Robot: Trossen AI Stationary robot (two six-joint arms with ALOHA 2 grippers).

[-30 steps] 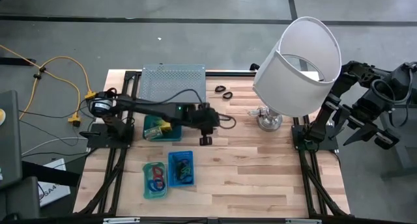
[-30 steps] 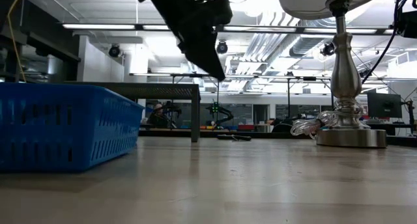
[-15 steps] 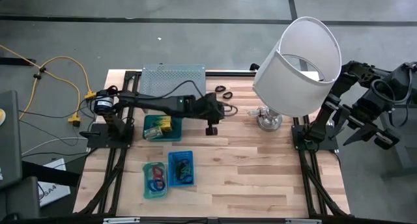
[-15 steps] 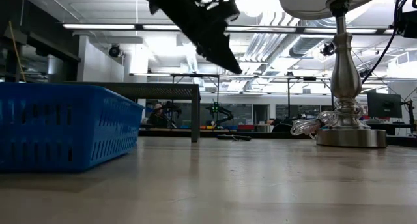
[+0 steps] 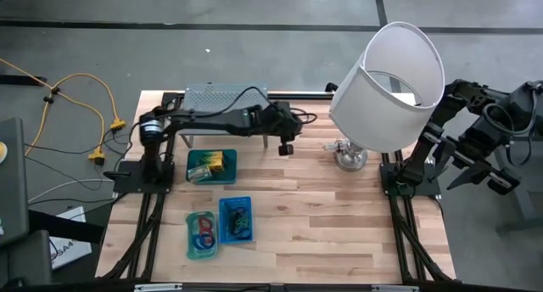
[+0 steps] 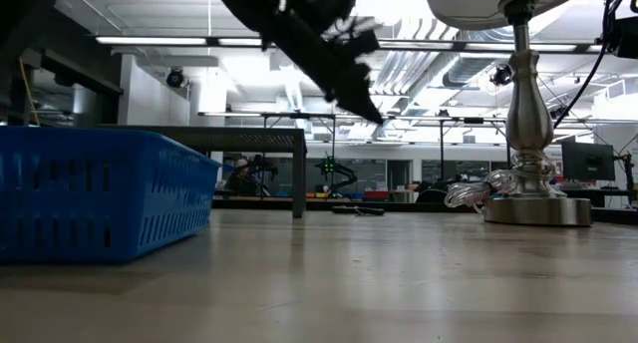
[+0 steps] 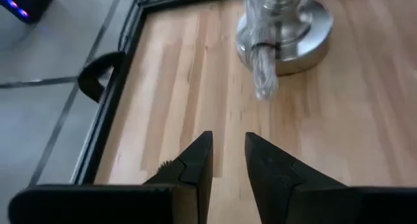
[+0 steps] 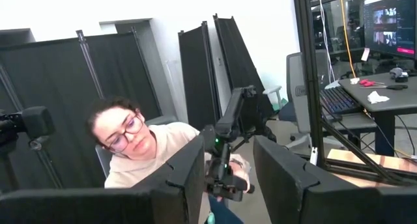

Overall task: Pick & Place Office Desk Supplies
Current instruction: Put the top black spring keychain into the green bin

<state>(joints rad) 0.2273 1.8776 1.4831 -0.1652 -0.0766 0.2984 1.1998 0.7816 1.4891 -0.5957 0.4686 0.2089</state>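
Note:
My left gripper (image 5: pixel 286 146) hangs open above the table's far middle, between the grey rack (image 5: pixel 222 95) and the lamp base (image 5: pixel 349 156); nothing is between its fingers (image 7: pixel 228 146). In the low view it stands high above the wood (image 6: pixel 371 109). Black loops (image 6: pixel 357 210) lie flat on the table near the far edge. A green tray (image 5: pixel 210 166) holds yellow-green packets, a second green tray (image 5: pixel 201 234) holds red and blue rings, and a blue tray (image 5: pixel 236 219) holds dark items. My right gripper (image 8: pixel 228 155) waits open, raised beyond the table's right edge.
The big white-shaded lamp (image 5: pixel 389 80) leans over the table's far right, and a clear bundled cord (image 7: pixel 264 68) lies at its metal base. The blue tray's wall (image 6: pixel 100 188) fills the low view's left. A person sits beyond the table in the right wrist view.
My left gripper has swung from beside the packet tray toward the table's far edge and a little to the right, closer to the lamp base, turning as it went. Its fingers keep the same gap. The right arm has kept still.

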